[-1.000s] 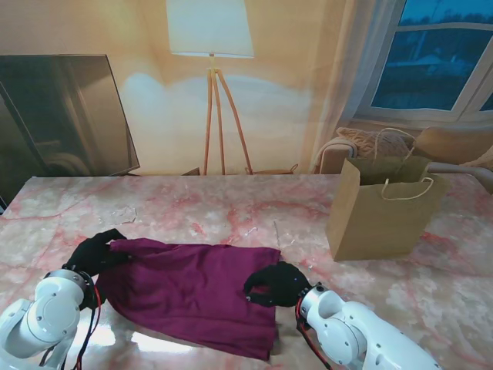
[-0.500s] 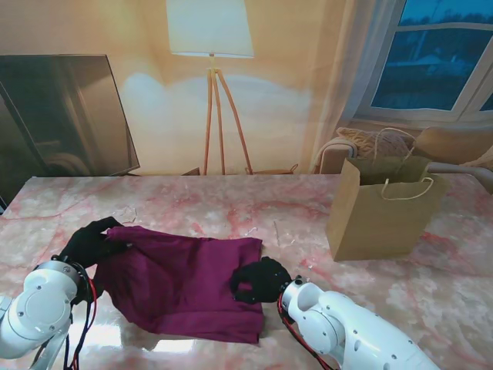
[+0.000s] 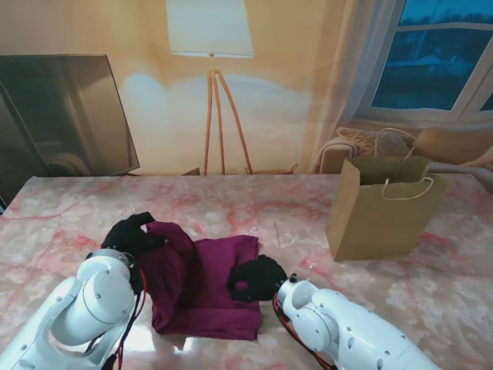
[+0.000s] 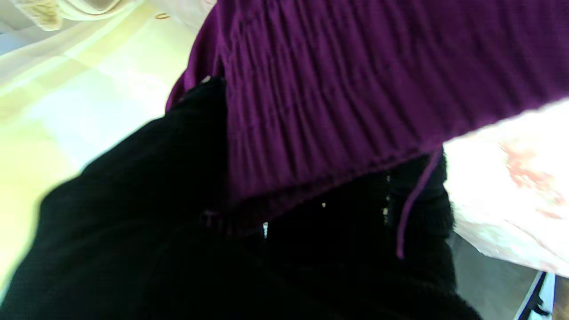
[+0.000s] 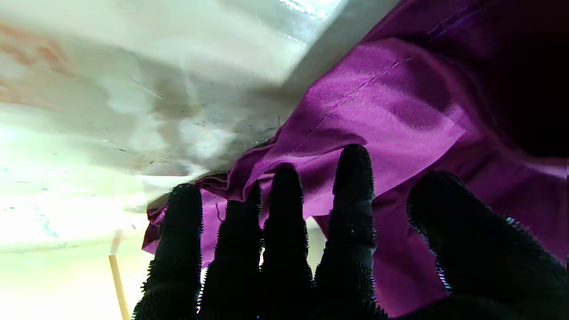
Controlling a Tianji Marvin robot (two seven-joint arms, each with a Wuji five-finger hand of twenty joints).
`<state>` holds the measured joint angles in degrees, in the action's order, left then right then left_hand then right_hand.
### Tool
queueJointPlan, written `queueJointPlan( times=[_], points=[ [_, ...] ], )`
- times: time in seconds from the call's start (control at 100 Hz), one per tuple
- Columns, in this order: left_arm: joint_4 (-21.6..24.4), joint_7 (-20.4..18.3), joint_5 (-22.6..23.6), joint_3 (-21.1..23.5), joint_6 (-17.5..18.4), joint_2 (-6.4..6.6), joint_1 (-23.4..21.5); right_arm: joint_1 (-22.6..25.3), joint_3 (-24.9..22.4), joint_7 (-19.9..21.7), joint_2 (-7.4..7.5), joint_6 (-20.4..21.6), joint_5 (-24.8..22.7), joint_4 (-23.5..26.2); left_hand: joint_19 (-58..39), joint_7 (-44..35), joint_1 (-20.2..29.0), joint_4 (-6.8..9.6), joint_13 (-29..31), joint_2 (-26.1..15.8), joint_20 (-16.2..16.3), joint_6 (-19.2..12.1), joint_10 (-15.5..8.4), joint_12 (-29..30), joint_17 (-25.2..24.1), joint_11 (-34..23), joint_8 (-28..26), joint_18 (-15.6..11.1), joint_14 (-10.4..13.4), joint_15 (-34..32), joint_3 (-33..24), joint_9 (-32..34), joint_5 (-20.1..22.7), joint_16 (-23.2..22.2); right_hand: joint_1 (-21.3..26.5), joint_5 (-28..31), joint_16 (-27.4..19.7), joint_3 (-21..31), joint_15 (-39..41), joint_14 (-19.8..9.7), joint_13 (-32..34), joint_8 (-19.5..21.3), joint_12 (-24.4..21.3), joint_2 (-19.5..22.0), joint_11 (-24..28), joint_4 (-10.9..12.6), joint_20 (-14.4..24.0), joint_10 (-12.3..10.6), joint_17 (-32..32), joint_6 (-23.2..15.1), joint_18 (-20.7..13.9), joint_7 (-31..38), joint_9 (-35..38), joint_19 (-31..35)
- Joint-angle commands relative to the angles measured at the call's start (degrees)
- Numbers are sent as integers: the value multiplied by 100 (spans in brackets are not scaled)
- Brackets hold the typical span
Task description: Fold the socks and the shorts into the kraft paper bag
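Observation:
The purple shorts (image 3: 208, 289) lie bunched on the marble table (image 3: 323, 193), left of the middle. My left hand (image 3: 132, 233) in its black glove is shut on their ribbed waistband (image 4: 355, 89) and holds that left edge raised and turned over toward the right. The glove's fingers (image 4: 155, 200) pinch the band from beneath. My right hand (image 3: 256, 279) lies flat on the shorts' right edge, its fingers (image 5: 284, 213) stretched out over the purple cloth (image 5: 378, 102) and holding nothing. The kraft paper bag (image 3: 383, 208) stands upright at the right, its mouth open. I can make out no socks.
A dark TV screen (image 3: 62, 116) leans at the far left behind the table. A floor lamp (image 3: 212, 92) and a sofa with a cushion (image 3: 377, 142) stand beyond the far edge. Bare marble lies between the shorts and the bag.
My left hand has lifted the shorts' left edge and carried it right and away from me, folding the cloth over. The right hand slid left with the right edge, so the shorts are narrower.

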<state>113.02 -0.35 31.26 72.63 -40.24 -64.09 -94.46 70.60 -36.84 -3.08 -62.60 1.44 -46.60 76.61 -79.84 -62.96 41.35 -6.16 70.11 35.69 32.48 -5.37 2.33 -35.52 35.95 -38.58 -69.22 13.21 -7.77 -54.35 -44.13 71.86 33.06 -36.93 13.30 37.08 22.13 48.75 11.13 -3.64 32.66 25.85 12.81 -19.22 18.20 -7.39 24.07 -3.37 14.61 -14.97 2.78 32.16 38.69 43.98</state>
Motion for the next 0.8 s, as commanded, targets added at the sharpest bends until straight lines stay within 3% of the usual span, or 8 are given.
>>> queueJointPlan(
  times=[0.0, 0.21, 0.31, 0.47, 0.59, 0.79],
  points=[
    [-46, 134, -223, -172, -46, -173, 170, 66, 98, 49, -16, 4, -15, -154, -219, -416, 151, 184, 284, -155, -82, -111, -189, 26, 25, -289, 42, -59, 239, -297, -600, 297, 220, 51, -129, 56, -136, -89, 24, 227, 41, 93, -51, 171, 3, 279, -96, 10, -97, -136, -101, -68, -42, -133],
    [-372, 337, -137, -985, -702, -281, 711, 4, 149, -8, -34, 17, 9, -282, -204, -434, 184, 207, 282, -191, -116, -75, -195, 128, 27, -260, 96, -141, 258, -190, -514, 284, 197, 180, -124, 52, -142, -99, 22, 211, 54, 100, -54, 169, -5, 283, -63, 9, -95, -131, -90, -76, -36, -145],
    [-539, 144, 35, -1301, -934, -223, 930, -13, 169, -21, -42, 23, 35, -323, -163, -430, 183, 219, 294, -228, -167, -73, -229, 221, 86, -218, 155, -289, 319, -122, -428, 283, 174, 276, -121, 49, -143, -99, 18, 202, 45, 101, -58, 170, -16, 284, -53, 6, -102, -122, -90, -80, -53, -152],
    [-734, -31, -234, -1622, -1130, -224, 1176, -17, 183, -52, -61, 12, 75, -350, -189, -416, 161, 194, 294, -336, -227, 53, -208, 435, 176, -152, 301, -304, 278, -109, -258, 286, 79, 432, -125, 35, -142, -110, 19, 207, 43, 101, -60, 166, -23, 283, -34, 10, -104, -118, -77, -95, -64, -157],
    [-777, -168, -464, -1784, -1260, -216, 1305, 28, 147, -59, -65, -12, 96, -296, -181, 48, -150, 333, 286, -764, -277, 483, -127, 679, 92, -200, 880, -309, 169, 11, 983, 128, -226, 643, -142, 21, -139, -140, 19, 271, 28, 102, -63, 236, -31, 281, -17, 35, -93, -48, -83, -104, -86, -151],
    [-804, -82, -877, -1807, -1183, -313, 1321, 252, -157, -48, -25, -176, -55, -8, 113, 905, -447, 451, 56, -1221, -231, 1035, 152, 983, -374, 61, 1383, -214, -120, 643, 1273, -281, -617, 690, -131, -3, -137, -220, 14, 313, -1, 95, -67, 270, -42, 289, 3, 56, -70, 10, -97, -138, -114, -134]
  ],
)
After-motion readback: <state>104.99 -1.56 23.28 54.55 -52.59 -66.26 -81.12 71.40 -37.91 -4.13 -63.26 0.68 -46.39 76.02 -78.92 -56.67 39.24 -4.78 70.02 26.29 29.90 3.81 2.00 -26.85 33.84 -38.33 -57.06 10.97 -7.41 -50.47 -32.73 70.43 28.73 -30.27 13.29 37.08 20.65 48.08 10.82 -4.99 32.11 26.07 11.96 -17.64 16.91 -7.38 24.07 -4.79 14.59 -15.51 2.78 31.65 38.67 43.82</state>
